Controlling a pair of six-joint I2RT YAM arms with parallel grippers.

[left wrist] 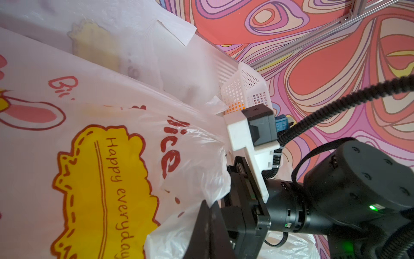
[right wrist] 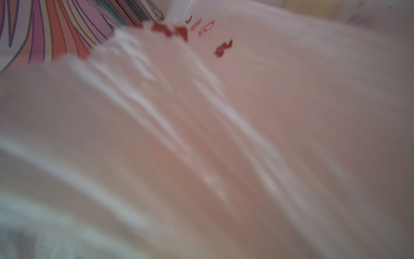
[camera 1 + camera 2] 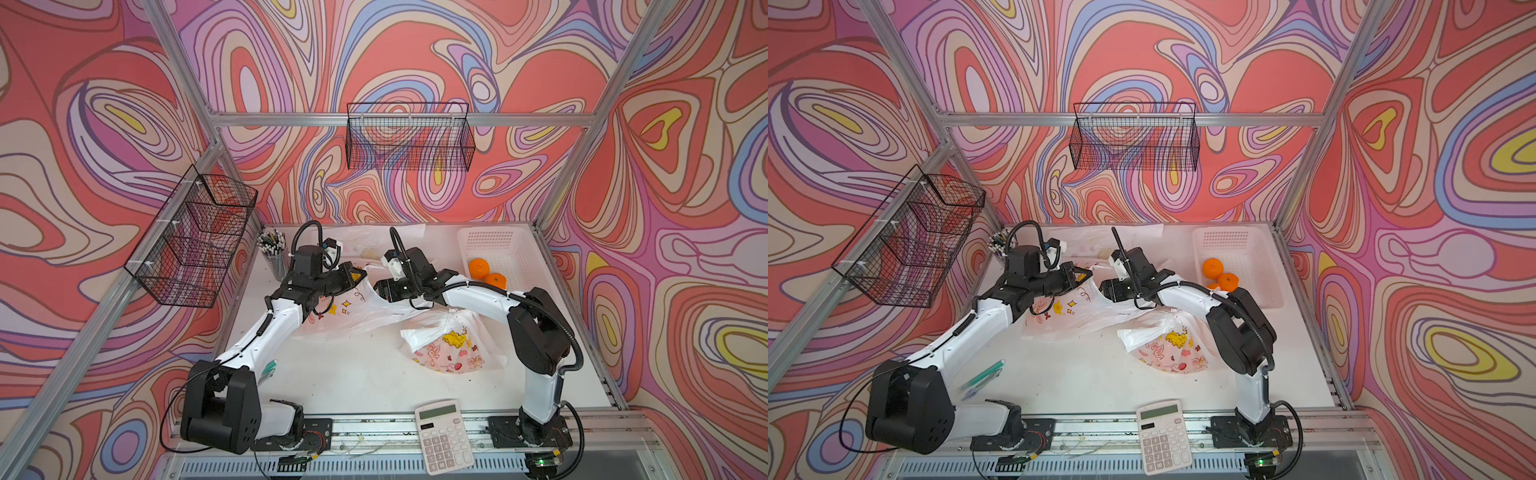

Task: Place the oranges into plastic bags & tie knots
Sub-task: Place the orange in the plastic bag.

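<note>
Only in the left wrist view, left fingers [image 1: 201, 231] tight on plastic bag [image 1: 100, 179]; right fingers [image 3: 380, 287] unclear

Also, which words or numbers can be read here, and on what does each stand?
"Happy everyday": yellow bubble on the thin printed white plastic bag.
"ice", start crumpled: red letters, same bag.
"Bi", rest unclear: pink letters, same bag.
White plastic calculator keys: too small to read.

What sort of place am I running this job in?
Probably a robot test cell, not a real shop: an aluminium frame lined with swirl-printed walls, two arms bolted to a front rail, and props like a calculator and wire baskets.
</note>
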